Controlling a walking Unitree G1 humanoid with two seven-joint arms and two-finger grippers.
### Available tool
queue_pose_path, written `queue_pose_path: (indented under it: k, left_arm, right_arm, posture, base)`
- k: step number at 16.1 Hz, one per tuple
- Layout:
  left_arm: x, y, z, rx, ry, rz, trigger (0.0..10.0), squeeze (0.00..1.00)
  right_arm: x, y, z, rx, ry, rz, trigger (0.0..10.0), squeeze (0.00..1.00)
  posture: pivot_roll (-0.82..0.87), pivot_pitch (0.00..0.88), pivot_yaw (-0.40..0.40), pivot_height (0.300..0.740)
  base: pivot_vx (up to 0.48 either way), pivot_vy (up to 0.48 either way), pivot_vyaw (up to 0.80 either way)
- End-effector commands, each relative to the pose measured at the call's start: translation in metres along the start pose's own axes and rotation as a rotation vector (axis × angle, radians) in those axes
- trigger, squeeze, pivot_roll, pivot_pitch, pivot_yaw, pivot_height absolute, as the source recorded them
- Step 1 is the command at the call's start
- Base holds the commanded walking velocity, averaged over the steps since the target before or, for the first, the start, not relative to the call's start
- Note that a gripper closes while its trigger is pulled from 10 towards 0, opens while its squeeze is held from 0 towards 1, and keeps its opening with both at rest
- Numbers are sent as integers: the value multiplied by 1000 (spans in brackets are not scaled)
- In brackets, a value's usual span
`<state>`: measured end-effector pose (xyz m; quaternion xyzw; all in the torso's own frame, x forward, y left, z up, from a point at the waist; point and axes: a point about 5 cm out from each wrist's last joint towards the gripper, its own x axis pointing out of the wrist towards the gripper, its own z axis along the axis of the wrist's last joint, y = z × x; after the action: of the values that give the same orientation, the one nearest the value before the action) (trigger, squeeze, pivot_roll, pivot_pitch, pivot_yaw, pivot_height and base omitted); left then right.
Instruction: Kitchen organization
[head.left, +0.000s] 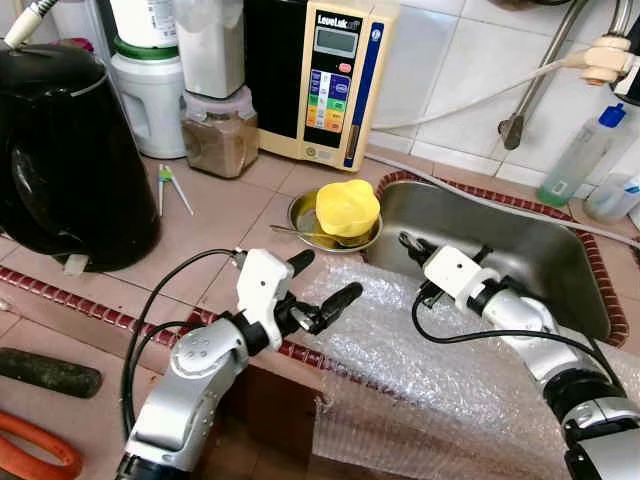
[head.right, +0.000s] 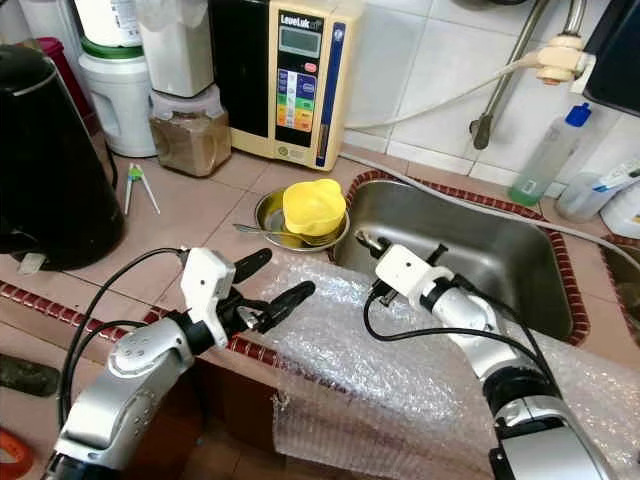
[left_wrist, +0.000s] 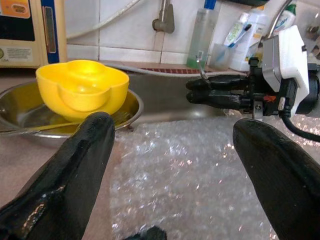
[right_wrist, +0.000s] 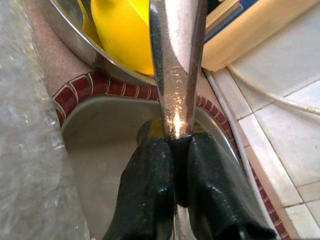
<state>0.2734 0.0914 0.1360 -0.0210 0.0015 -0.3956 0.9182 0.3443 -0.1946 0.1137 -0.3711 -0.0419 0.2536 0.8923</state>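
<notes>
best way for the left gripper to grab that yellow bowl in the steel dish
Probably by the rim of the yellow bowl, on the side facing the left gripper. It sits upright and open-topped in the steel dish, so one finger could go inside and one outside the wall. Coming from the counter side avoids the right gripper.

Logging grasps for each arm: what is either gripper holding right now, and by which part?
The right gripper pinches a flat metal utensil handle at its near end; what utensil it is cannot be told. The left gripper is open, holding nothing.
</notes>
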Motion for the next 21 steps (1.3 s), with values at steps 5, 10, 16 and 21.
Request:
queue_pose_path:
  k: [5, 10, 16, 21]
  left_arm:
    - [1, -4, 5, 38, 6, -25, 10000, 1000]
    - [1, -5, 5, 48, 11, -25, 10000, 1000]
    - [3, -4, 4, 58, 8, -9, 10000, 1000]
    - [6, -4, 4, 58, -2, 16, 10000, 1000]
  right_arm:
    - [-1, -8, -7, 114, 22, -95, 10000, 0]
    - [-3, -2, -9, 149, 16, -100, 10000, 1000]
    - [-1, -3, -7, 117, 16, -104, 10000, 1000]
    - [1, 0, -3, 159, -17, -86, 10000, 1000]
  posture:
    - [283, 0, -56, 740]
    - [284, 0, -56, 740]
    - [278, 0, -56, 740]
    - [267, 0, -61, 740]
  base:
    - [0, 0, 0]
    - [0, 0, 0]
    - [0, 0, 0]
    - [0, 0, 0]
